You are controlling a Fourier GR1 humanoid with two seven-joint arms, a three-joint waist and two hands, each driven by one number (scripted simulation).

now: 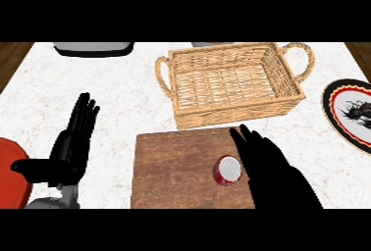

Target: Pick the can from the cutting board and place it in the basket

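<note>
Right hand [274, 169]: black, lower right of the frame; fingers straight and close together, pointing up-frame, lying over the right edge of the board just beside the can, nothing curled round it.
Can [227, 170]: short cylinder, red wall, pale round top; on the cutting board, right of its middle, at the inner side of the right hand.
Cutting board [181, 169]: dark brown wood, mottled grain, rectangular; lower centre.
Basket [233, 83]: woven tan wicker, rectangular, loop handle at each end; upper centre, just above the board.
Left hand [72, 142]: black on a grey forearm, left of the frame; fingers straight, upward, thumb out to the side, resting, holding nothing.
Plate [351, 112]: dark rim, red band, white centre with dark pattern; right edge.
Red object [11, 174]: rounded, lower left edge, cut off.
Grey object [94, 48]: rounded, upper left, partly shown.
Worktop [116, 98]: white marbled stone; brown wood at both upper corners.
</note>
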